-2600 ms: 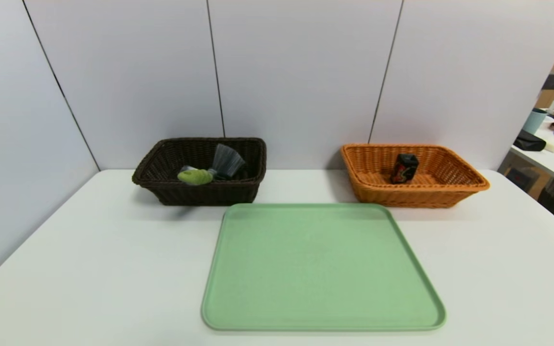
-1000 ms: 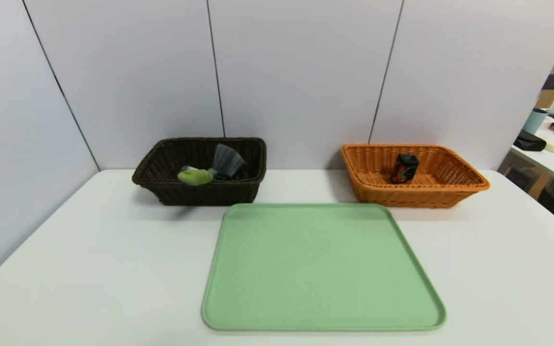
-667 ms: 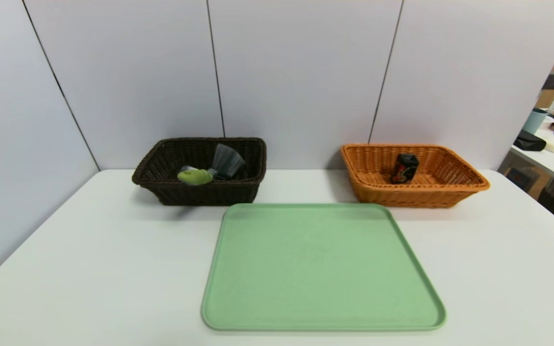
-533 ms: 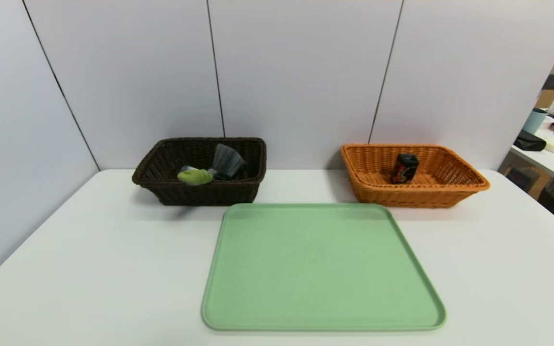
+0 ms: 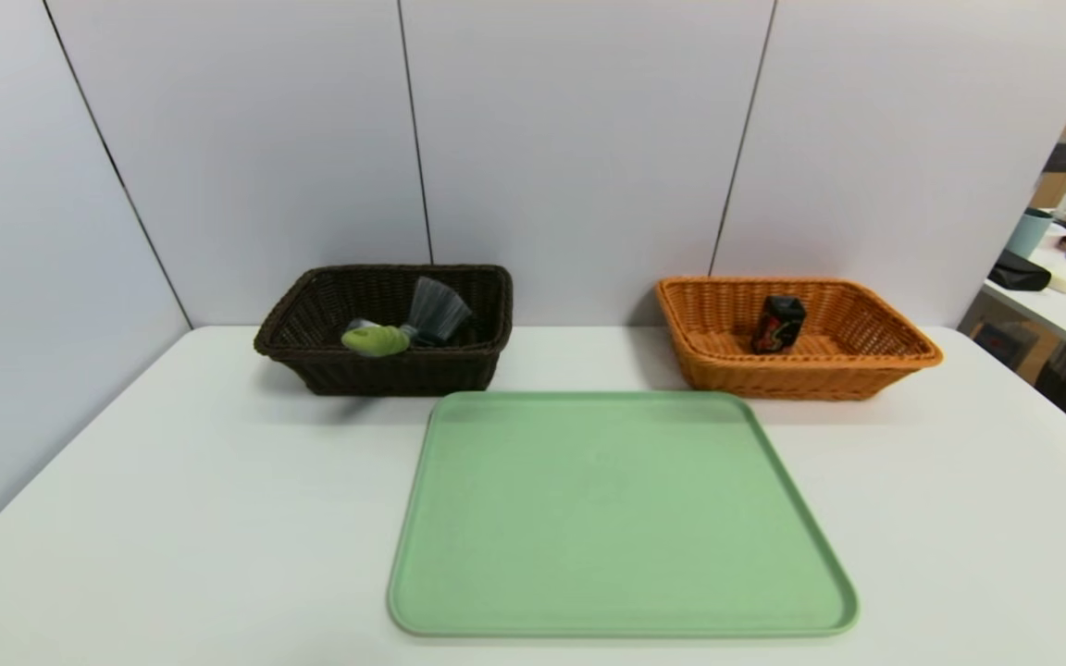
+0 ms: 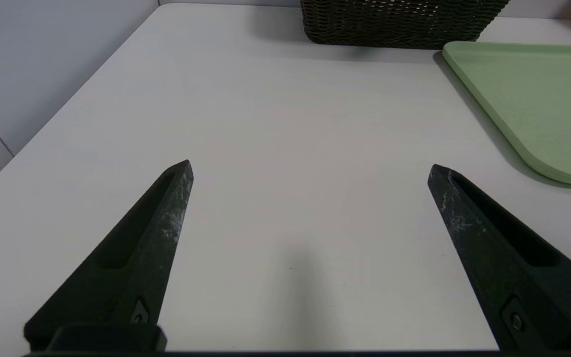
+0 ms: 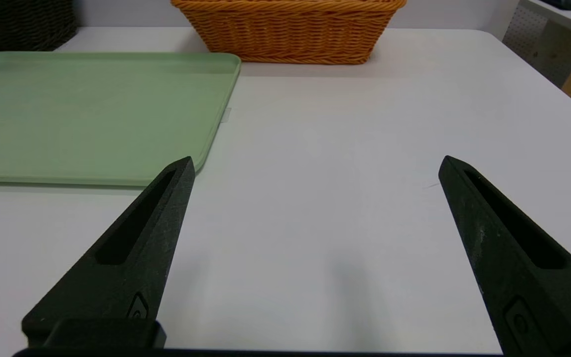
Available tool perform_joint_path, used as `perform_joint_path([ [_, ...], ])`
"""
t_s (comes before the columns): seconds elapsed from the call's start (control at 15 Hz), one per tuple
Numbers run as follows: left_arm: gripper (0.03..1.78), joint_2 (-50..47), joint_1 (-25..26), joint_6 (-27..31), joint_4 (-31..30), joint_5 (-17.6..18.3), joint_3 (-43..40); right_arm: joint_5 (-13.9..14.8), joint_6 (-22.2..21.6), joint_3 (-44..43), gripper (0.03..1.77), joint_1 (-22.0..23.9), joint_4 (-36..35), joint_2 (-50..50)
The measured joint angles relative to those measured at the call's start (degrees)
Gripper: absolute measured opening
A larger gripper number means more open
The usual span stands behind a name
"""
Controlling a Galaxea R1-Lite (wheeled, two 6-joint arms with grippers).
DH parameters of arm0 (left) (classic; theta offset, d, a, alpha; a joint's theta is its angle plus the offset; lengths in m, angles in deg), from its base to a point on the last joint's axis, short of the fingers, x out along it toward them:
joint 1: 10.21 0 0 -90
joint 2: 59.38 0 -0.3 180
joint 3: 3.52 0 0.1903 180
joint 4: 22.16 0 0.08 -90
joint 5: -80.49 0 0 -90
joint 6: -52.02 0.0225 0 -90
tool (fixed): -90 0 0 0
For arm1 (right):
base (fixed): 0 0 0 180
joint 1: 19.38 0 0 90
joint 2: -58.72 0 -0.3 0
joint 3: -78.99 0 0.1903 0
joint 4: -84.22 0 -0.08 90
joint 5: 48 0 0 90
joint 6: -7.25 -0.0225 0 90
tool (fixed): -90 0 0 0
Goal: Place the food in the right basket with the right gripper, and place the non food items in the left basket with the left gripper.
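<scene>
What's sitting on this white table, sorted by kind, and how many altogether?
Baskets: 2, dark brown and orange
Trays: 1, green
Brushes: 1, green-handled, in the dark basket
Small black boxes: 1, in the orange basket
Total: 5

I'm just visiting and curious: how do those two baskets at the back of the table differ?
The left basket is dark brown, the right basket orange-tan. The left basket holds a green-handled brush, the right basket a small black box. Both are rectangular woven wicker, standing behind the green tray.
</scene>
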Motion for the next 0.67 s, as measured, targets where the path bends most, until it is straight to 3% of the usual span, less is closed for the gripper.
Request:
perform_joint_path([
  [0.67, 1.69, 0.02, 0.00, -0.02, 0.00, 0.02, 0.00, 0.49, -0.13, 0.00, 1.70, -0.02, 0.02, 0.00],
])
